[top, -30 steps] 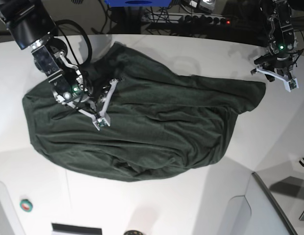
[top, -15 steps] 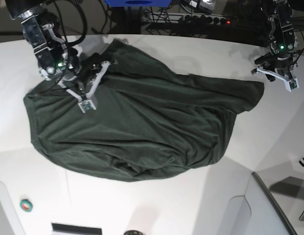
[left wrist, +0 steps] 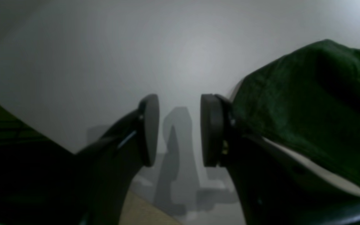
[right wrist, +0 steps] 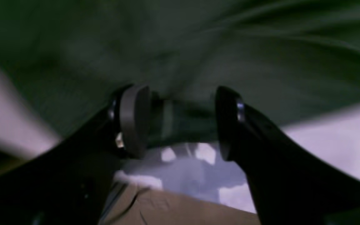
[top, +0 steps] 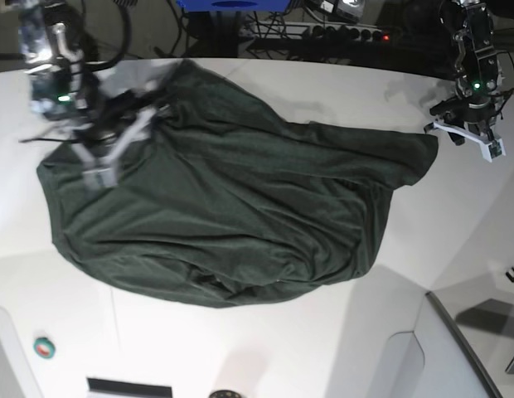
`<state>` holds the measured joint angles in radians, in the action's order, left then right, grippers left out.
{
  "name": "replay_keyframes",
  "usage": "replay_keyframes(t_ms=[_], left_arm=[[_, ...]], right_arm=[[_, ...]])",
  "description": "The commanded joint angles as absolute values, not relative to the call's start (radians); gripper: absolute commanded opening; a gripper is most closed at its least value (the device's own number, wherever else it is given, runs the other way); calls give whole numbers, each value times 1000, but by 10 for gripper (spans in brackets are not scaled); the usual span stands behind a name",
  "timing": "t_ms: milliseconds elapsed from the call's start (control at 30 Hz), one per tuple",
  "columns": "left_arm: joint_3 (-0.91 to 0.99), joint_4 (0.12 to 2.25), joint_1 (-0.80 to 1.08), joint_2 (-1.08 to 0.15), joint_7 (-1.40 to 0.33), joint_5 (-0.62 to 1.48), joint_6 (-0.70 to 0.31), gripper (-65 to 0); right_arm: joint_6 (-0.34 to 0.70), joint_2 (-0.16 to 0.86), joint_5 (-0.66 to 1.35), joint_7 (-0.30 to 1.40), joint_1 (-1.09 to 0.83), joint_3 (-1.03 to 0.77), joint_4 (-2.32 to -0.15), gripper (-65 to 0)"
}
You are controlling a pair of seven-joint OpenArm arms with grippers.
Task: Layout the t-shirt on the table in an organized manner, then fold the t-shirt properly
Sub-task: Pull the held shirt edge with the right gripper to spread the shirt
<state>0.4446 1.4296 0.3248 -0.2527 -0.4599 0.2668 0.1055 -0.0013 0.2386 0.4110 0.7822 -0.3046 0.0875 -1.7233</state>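
Green t-shirt [top: 232,207] rumpled on white table [top: 265,348], both tools parted, left tool [left wrist: 180,129] beside cloth, right tool [right wrist: 183,122] over it

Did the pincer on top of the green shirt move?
Yes. The right pincer slid up and left over the t-shirt, toward the table's far left edge.

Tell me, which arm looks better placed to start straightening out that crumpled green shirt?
Probably the right arm: its open right gripper hangs directly over the t-shirt near one edge. The left gripper, also open, sits over bare table just beside the shirt's corner.
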Motion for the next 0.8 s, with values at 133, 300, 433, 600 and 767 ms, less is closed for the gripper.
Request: replay_keyframes(t_ms=[133,300,433,600,767], left_arm=[[450,1448,321,-269,-440,263,113,-428],[450,1446,292,-269,-444,263,113,-428],[450,1448,288,-269,-446,263,113,-428],[450,1446,288,-269,-446,263,113,-428],[450,1443,288,-271,-446,263,113,-428]], right_arm=[[-2,217,401,828,-349,-5,-1744,-330],[-4,214,400,860,-354,124,-1738,-335],[-4,209,400,860,-348,174,-1716,-336],[-4,217,400,855,-320,171,-1603,-441],[-5,217,400,862,-320,137,-1540,-635]])
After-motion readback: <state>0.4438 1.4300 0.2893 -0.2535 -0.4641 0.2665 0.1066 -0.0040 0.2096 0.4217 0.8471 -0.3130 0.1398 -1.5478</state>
